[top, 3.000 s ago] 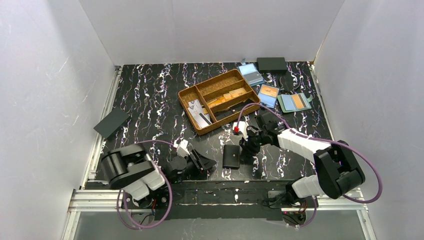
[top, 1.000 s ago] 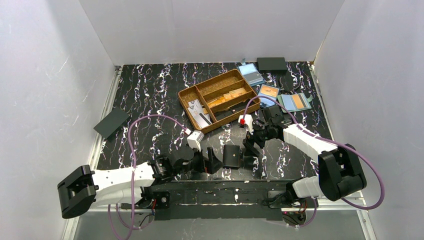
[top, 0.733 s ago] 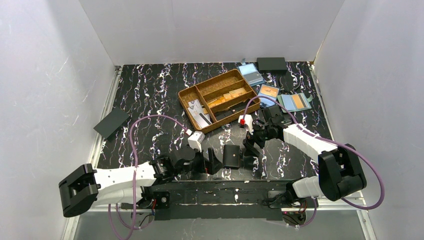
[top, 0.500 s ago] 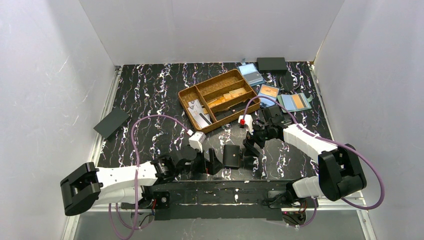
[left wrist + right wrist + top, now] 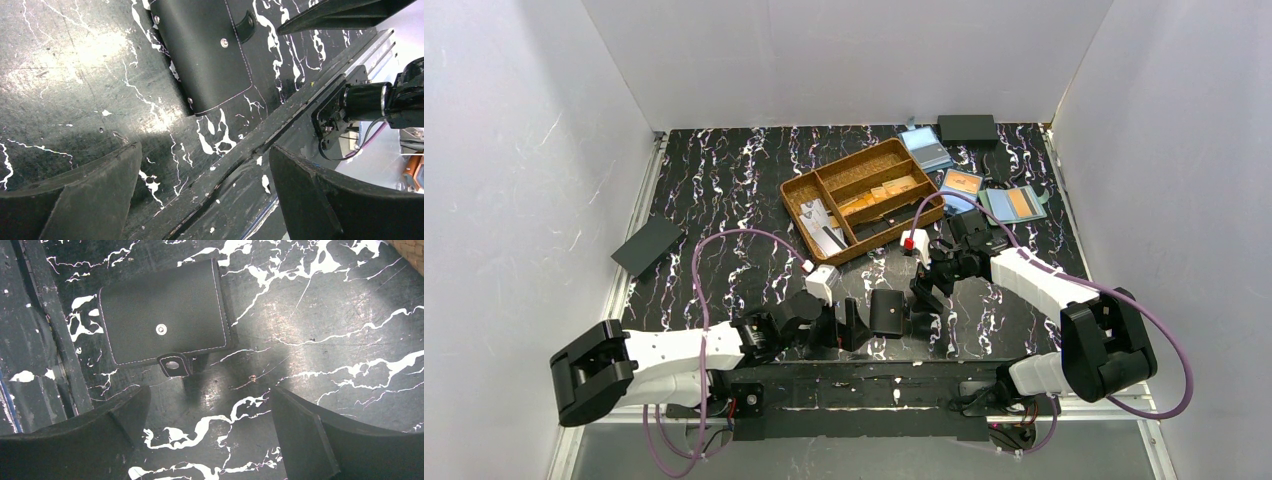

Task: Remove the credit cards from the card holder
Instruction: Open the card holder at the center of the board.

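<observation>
The card holder (image 5: 886, 312), a small black bifold wallet, lies shut on the dark marbled table near the front edge. Its snap tab (image 5: 172, 365) is unfastened and points at my right gripper. The credit cards are hidden inside it. My left gripper (image 5: 848, 325) stands open just left of the holder, its jaws empty. In the left wrist view the holder (image 5: 205, 55) lies beyond the left gripper (image 5: 205, 152). My right gripper (image 5: 921, 298) is open close on the holder's right. The right wrist view shows the holder (image 5: 165, 317) just ahead of the empty right gripper (image 5: 210, 390).
A woven brown tray (image 5: 796, 189) behind the holder contains pale cards (image 5: 822, 225) and orange-tan cards. Blue holders (image 5: 962, 190) and a grey-green one (image 5: 1014, 205) lie at the back right. Black boxes rest at the left (image 5: 648, 246) and back (image 5: 967, 128). The front rail (image 5: 864, 375) is close.
The left arm has risen a little and opened its gripper wide beside the holder. The right gripper shifted slightly earlier and has stayed still over the last second.
</observation>
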### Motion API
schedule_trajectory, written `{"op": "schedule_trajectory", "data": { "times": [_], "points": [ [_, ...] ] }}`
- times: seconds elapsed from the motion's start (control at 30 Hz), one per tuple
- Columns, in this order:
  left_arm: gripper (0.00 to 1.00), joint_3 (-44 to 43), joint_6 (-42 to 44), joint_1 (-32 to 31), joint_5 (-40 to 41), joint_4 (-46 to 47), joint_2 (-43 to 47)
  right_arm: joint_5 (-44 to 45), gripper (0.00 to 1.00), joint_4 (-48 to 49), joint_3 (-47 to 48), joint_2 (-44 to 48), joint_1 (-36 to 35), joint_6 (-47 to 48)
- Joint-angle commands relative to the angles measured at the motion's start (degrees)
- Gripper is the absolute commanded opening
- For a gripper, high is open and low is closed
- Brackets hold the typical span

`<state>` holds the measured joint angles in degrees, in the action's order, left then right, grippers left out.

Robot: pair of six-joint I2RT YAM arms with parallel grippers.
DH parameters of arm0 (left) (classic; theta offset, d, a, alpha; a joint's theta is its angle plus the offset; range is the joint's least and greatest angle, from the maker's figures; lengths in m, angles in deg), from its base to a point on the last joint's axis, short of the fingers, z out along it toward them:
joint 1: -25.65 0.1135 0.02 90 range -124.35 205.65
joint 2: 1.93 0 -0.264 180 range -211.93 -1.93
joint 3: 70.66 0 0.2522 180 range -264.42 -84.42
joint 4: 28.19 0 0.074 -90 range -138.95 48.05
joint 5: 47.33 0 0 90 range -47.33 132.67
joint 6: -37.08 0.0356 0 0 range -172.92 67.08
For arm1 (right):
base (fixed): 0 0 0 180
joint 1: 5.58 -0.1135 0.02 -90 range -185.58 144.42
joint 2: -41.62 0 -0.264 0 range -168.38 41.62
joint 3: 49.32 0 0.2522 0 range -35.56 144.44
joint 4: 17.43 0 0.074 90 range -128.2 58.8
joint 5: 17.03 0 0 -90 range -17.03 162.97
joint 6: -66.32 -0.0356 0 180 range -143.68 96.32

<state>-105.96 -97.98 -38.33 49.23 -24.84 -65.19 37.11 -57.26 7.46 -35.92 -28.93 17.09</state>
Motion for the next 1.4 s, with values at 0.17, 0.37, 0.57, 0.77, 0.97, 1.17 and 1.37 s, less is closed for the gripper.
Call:
{"op": "schedule_trajectory", "data": {
  "times": [0.17,0.37,0.57,0.77,0.97,1.17,1.37],
  "points": [
    [0.98,-1.86,1.83,-0.39,0.69,-0.58,-2.2,-1.58,0.98,-0.92,2.59,-0.1,0.24,0.96],
    [0.98,-2.67,2.61,-0.44,0.71,-0.58,-4.02,-1.59,0.98,-1.01,2.68,-0.18,0.23,1.07],
    [0.98,-4.69,7.27,-0.53,0.53,-0.76,-4.77,-1.63,0.98,-1.26,2.77,-0.33,0.24,1.33],
    [0.98,-5.72,9.29,-0.6,0.26,-0.67,-6.42,-1.67,0.98,-1.44,2.77,-0.5,0.24,1.5],
    [0.98,-6.34,10.68,-1.13,0.5,-0.67,-7.58,-1.59,0.98,-1.53,2.84,-0.6,0.24,1.58],
    [0.98,-6.86,13.69,-1.4,1.37,-0.58,-7.85,-1.59,0.98,-1.54,2.85,-0.65,0.25,1.59],
    [0.98,-8.36,17.02,-1.71,1.72,-0.58,-10.36,-1.67,0.98,-1.71,2.93,-0.69,0.24,1.68]
  ]
}}
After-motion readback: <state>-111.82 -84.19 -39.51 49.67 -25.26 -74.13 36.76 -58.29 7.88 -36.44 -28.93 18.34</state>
